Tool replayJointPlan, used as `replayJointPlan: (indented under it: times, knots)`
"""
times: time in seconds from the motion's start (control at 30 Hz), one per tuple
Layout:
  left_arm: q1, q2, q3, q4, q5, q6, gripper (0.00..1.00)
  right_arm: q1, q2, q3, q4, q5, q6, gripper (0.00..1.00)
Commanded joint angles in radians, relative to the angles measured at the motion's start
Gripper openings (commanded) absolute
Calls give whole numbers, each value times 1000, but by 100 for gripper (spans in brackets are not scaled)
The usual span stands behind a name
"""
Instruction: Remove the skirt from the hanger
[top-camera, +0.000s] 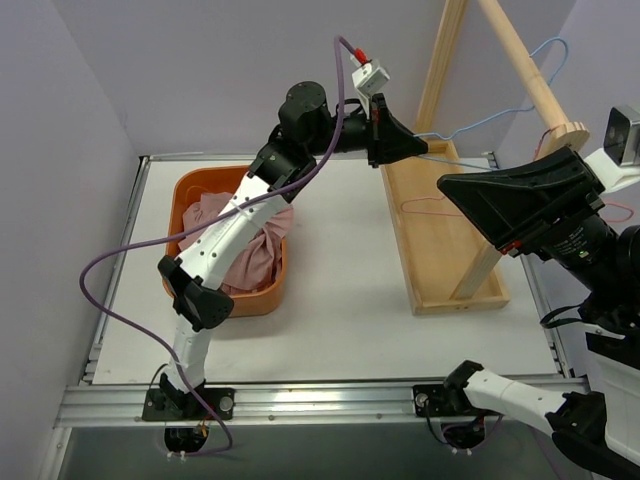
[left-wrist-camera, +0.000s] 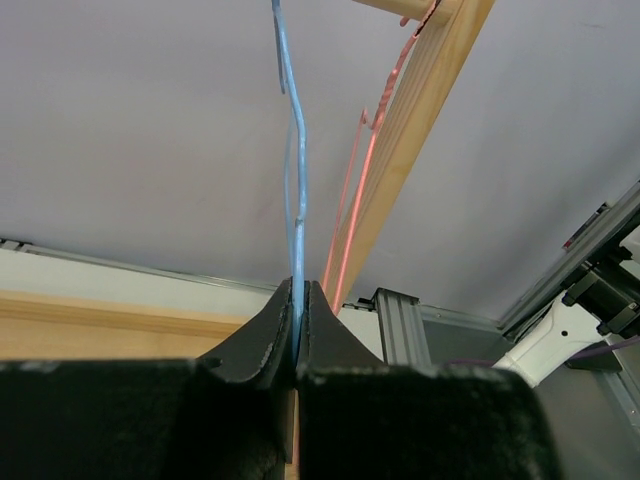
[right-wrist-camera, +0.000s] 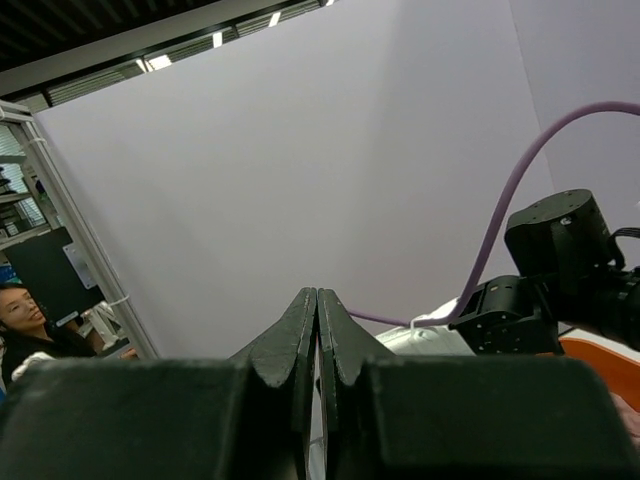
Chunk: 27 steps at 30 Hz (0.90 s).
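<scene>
Pink skirt (top-camera: 256, 258), bunched inside orange basket (top-camera: 180, 215)

The skirt (top-camera: 258, 250), a crumpled dusty-pink heap, lies in the orange basket (top-camera: 182, 215) at the left of the overhead frame, while the blue wire hanger (left-wrist-camera: 300, 220), bare of cloth, rises as a thin, nearly upright line through the middle of the left wrist frame.

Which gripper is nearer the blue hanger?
Left. The left gripper is shut on the blue hanger. The right gripper, shut and empty, is apart from it, on its near side.
</scene>
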Motion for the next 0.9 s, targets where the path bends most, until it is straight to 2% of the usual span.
replayJointPlan:
  times: [0.0,0.33,0.6,0.77,0.87]
  knots:
    - [9,-114,-62,25,-20,60,2,-10,13,60,-4,11,-35,0]
    - [43,-239,-344,192,-11,29,2,-8,23,124,-80,54,-55,0]
    - [64,-243,-410,276,29,-5,2,-8,11,132,-94,74,-58,0]
    - [66,-239,-453,284,21,-14,2,-10,40,144,-172,128,-65,0]
    - [74,-248,-533,279,-49,-43,20,-10,54,118,-222,172,-69,0]
